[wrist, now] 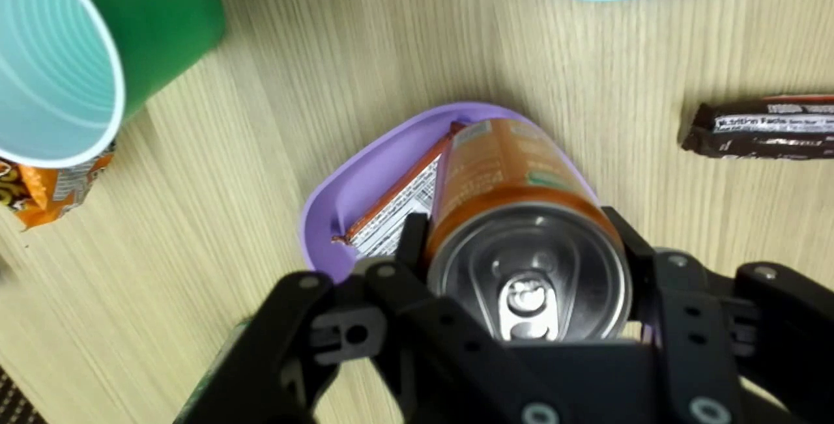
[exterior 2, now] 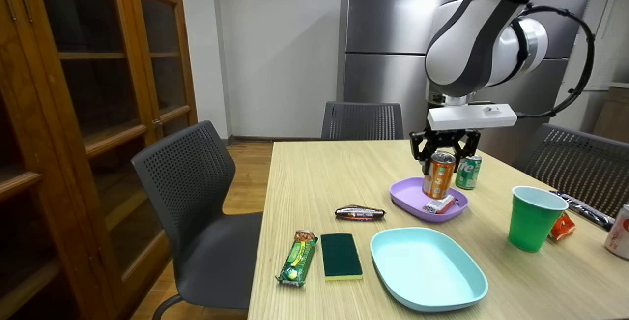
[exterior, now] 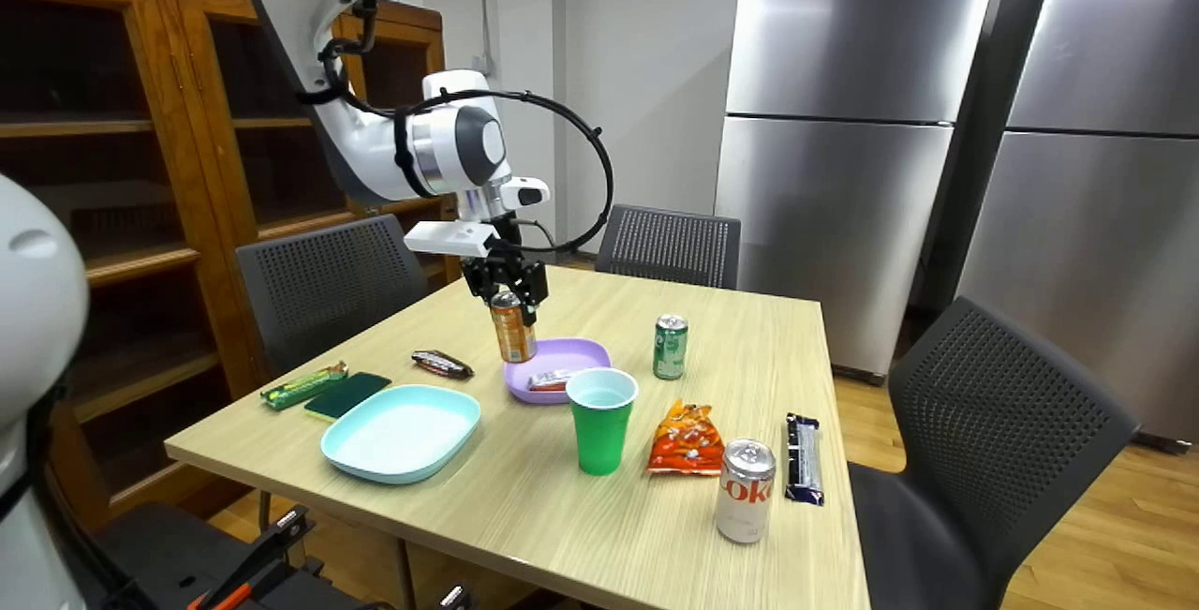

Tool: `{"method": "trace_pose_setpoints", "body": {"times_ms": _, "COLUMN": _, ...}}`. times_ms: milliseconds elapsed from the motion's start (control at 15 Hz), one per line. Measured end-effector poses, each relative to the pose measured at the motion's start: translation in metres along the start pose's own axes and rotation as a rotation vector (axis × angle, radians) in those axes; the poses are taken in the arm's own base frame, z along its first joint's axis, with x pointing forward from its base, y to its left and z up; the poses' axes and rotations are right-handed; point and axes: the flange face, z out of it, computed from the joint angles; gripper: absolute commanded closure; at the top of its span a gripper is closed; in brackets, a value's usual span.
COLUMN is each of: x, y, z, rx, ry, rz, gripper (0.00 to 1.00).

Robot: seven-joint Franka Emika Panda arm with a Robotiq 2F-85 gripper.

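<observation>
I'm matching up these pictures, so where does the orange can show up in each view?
In an exterior view: the orange can, left of centre.
In an exterior view: the orange can, right of centre.
Wrist view: the orange can, right of centre, lid towards the camera.
Shared landmark: the purple tray, visible in all three.

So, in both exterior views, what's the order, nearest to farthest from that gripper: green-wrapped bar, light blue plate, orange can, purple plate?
1. Orange can: held in the gripper.
2. Purple plate: right by the can's lower end.
3. Light blue plate: lower in the picture than the purple plate.
4. Green-wrapped bar: farthest, left of the sponge in both exterior views.
</observation>
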Motion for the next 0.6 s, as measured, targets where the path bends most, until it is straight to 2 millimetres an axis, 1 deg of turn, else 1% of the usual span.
{"method": "trace_pose_setpoints", "body": {"times_ms": 200, "x": -0.012, "y": -0.012, "z": 0.001, "rx": 0.006, "ry": -0.013, "rz": -0.027, "gripper": 0.61}}
{"method": "trace_pose_setpoints", "body": {"times_ms": 600, "x": -0.029, "y": -0.027, "z": -0.004, "rx": 0.010, "ry": -0.022, "rz": -0.073, "gripper": 0.61}}
